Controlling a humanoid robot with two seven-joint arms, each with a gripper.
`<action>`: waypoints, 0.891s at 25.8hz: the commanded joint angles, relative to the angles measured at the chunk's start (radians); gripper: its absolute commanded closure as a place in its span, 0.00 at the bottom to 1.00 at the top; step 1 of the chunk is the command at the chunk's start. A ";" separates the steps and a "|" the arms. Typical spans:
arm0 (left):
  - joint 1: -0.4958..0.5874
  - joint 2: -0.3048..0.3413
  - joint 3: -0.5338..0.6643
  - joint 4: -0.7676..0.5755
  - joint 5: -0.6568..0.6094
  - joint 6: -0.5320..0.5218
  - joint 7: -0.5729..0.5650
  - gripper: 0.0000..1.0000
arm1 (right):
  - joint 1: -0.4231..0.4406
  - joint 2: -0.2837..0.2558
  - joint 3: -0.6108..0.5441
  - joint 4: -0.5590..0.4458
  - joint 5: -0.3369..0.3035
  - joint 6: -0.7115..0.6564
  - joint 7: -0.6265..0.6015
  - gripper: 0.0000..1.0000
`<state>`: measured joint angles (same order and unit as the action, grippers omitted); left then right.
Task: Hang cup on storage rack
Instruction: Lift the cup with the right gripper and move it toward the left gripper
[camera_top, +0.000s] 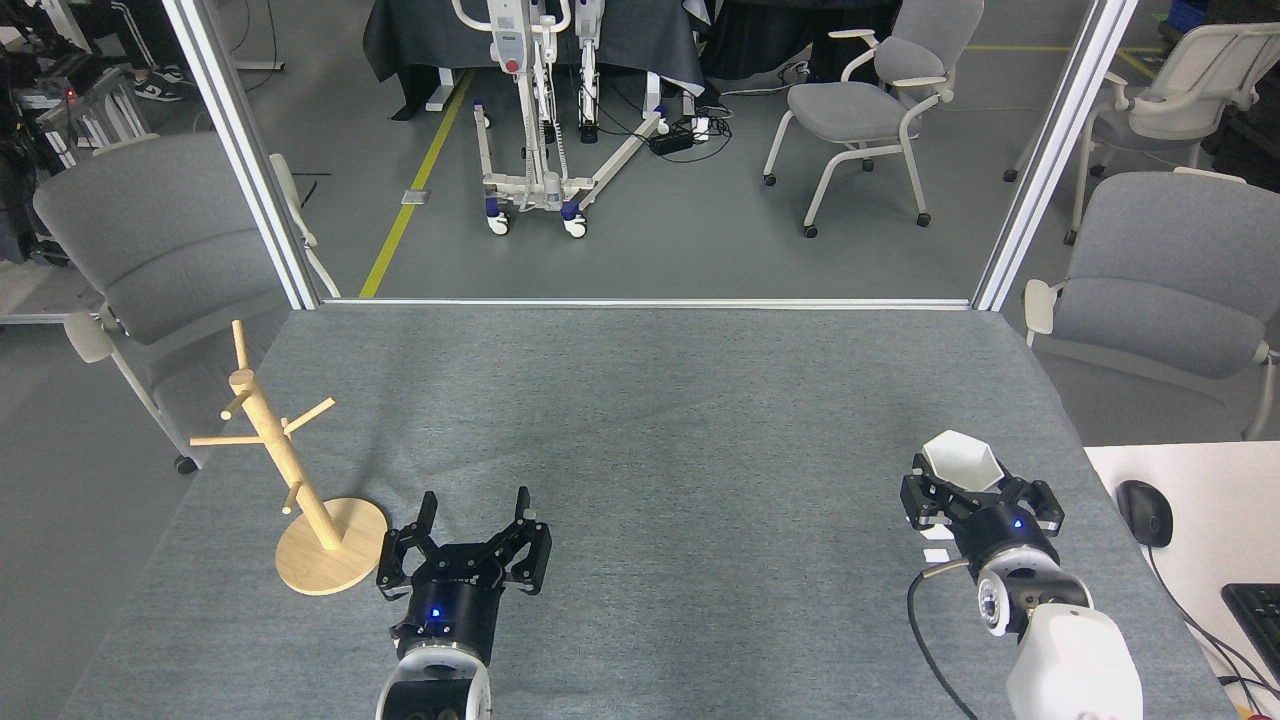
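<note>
Lower right of frame: right gripper clasps the white hexagonal cup, mouth up. The wooden mug tree stands at lower left, just beside the wide-open, empty left gripper.

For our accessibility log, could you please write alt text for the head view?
The right gripper holds a white cup, mouth up, at the right of a grey table. The left gripper, jaws open, is empty beside a wooden rack at the left.
</note>
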<state>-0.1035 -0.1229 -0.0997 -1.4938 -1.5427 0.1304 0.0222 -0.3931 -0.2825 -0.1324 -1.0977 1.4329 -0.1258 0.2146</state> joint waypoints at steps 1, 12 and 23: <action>-0.001 0.002 0.000 0.000 -0.001 -0.002 0.001 0.00 | 0.017 -0.018 -0.029 -0.218 -0.100 -0.014 0.173 0.51; 0.015 0.032 -0.084 -0.039 -0.037 -0.018 0.015 0.01 | 0.003 -0.001 0.163 -0.597 -0.121 0.407 0.345 0.55; -0.013 0.080 -0.327 -0.039 -0.293 -0.120 0.035 0.01 | -0.096 0.031 0.683 -0.617 0.110 1.032 0.509 0.54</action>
<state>-0.0843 -0.0401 -0.3960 -1.5450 -1.8134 0.0708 0.0592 -0.4775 -0.2656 0.4306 -1.7155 1.4906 0.7720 0.6796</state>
